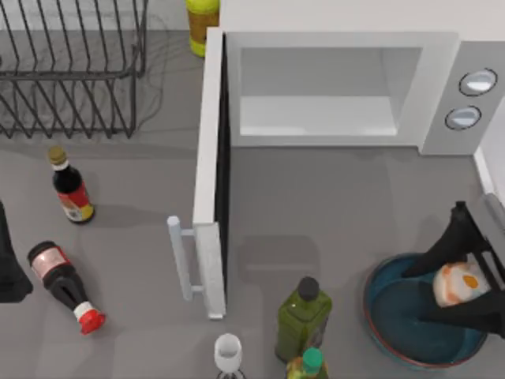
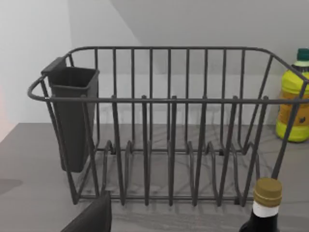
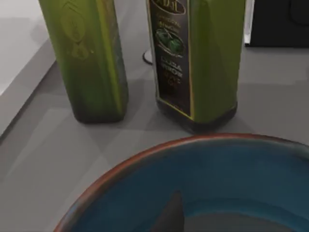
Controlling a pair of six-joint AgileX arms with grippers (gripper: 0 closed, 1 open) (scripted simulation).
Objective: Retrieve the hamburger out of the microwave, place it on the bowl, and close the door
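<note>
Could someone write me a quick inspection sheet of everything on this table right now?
Surface: grey table.
Job's things: microwave cavity vacant, door swung open; hamburger held over the bowl.
Clutter: dish rack; yellow bottle; two sauce bottles, one lying down; two green bottles; a glass.
End effectors: right end effector shut on the hamburger; left arm parked at left edge.
Cables: nothing seen.
Surroundings: pale wall.

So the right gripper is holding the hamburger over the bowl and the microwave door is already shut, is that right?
Not quite. The door is wide open, swung out from the microwave, as the top view shows. The rest holds: the right gripper has the hamburger over the bowl.
</note>
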